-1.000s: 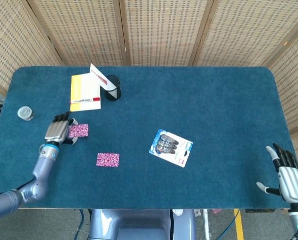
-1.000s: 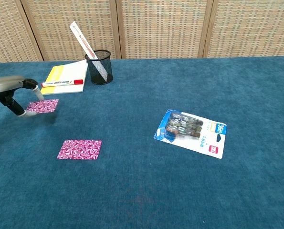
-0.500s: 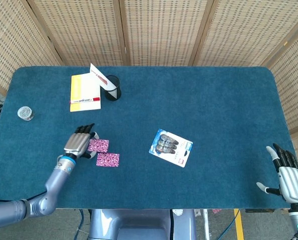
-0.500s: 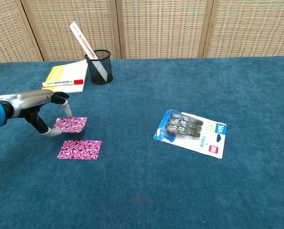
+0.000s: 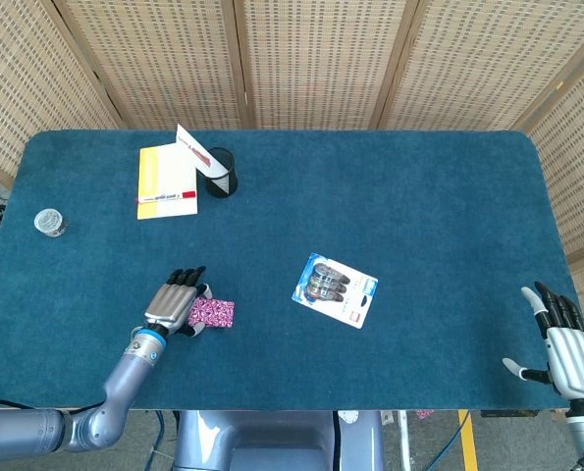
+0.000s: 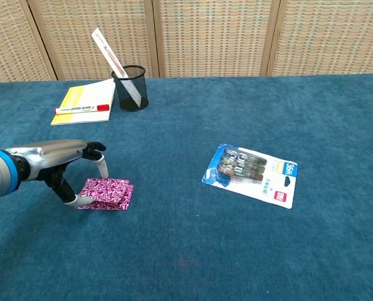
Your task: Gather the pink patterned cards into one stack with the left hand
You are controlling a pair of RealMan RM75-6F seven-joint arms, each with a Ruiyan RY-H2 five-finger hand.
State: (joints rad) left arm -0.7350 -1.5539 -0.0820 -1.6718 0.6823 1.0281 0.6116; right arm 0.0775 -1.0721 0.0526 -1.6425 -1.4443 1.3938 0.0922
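Note:
Two pink patterned cards [image 6: 110,192] lie one over the other at the front left of the blue table, the upper one slightly offset. In the head view the pink cards [image 5: 215,313] show as a single patch. My left hand [image 6: 61,164] reaches over their left side; its thumb touches the upper card's left edge and a finger arches down onto it, so it still pinches that card. The left hand [image 5: 177,299] sits just left of the cards in the head view. Off the table's front right corner, my right hand [image 5: 567,351] is held with fingers apart, holding nothing.
A blister pack [image 6: 251,174] lies in the middle of the table. At the back left are a yellow notebook [image 6: 84,97] with a red marker [image 6: 82,109] and a black mesh cup [image 6: 131,88]. A small round tin [image 5: 48,222] sits by the left edge.
My left hand has carried the pink card from the back left toward the front and brought it down over the second card. The right hand has stayed still.

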